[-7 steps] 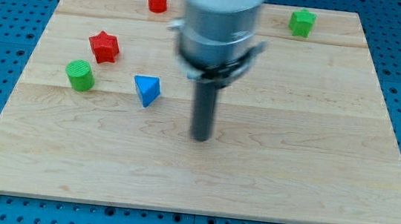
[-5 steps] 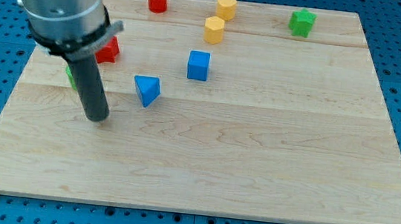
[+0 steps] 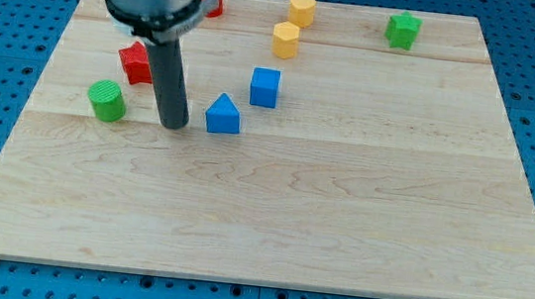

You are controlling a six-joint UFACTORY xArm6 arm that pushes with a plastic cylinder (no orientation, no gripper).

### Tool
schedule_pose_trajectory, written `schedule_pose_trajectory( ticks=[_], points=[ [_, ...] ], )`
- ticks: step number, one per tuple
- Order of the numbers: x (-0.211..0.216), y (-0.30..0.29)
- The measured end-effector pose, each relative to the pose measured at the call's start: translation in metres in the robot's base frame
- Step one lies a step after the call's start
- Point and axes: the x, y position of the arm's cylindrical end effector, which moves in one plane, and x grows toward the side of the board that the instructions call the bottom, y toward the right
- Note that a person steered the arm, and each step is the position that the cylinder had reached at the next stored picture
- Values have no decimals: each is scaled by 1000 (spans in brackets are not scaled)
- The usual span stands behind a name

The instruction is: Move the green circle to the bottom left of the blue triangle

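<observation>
Fingers I have none; my tip (image 3: pixel 172 125), a smooth dark rod end, rests on the pale wooden counter (image 3: pixel 341 207) between the ribbed green circle (image 3: pixel 106 100) and the blue triangle (image 3: pixel 222 114), nearer the triangle.

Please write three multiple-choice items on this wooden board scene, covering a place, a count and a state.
1. Where is my tip relative to the blue triangle block?
A. the view's left
B. the view's right
C. on top

2. How many yellow blocks are there?
A. one
B. two
C. three

3. Is the green cylinder block touching my tip?
A. yes
B. no, apart
C. hidden

Answers: 1 A, the rod's end sits between green cylinder and triangle. 2 B, a yellow heart-like block and another yellow block. 3 B, bare wood shows between them.
</observation>
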Motion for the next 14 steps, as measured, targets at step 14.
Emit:
schedule_pose_trajectory(
  ticks=[14],
  points=[
    [1,-90]
  ],
)
